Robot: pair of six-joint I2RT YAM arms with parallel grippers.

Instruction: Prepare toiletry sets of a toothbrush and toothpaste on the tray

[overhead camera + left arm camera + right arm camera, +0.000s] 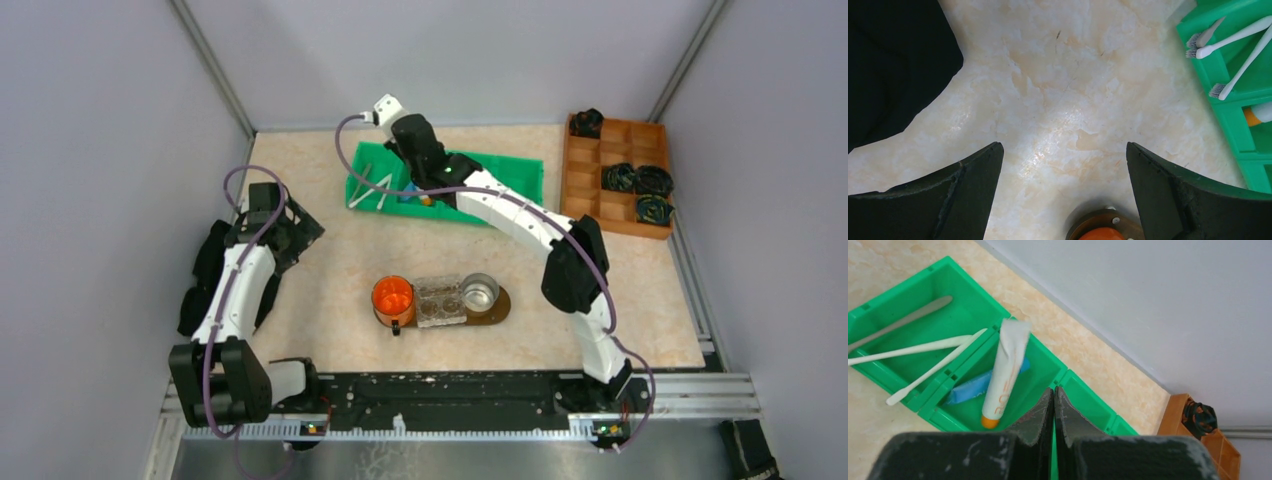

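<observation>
While your right gripper (1054,390) hangs over the green bin (505,178): its fingers are pressed together on nothing, so part them before you go down.
Tubes: the white tube (1004,370) lies tilted in the compartment just ahead of the fingertips, orange cap low, crimped end up against the divider. The blue tube (970,387) lies partly beneath it.
Best grip: take the white one across its body, near the middle. It looks soft, so close gently and lift straight up to clear the bin walls.
Toothbrushes (918,347): three slim sticks crossed in the neighbouring compartment. They will likely need a pinch at one free end.
Left gripper (1063,147): fingers spread wide and empty over bare table, left of bin and tray.
Tray (500,303): mid-table, well apart from the bin, with no toiletry set on it yet.
In the way: the orange cup (393,297), clear container (438,298) and metal cup (480,292) fill most of the board, so little room is left.
Off to the side: the orange-brown box (585,175) with black bundles (628,177). Leave it.
</observation>
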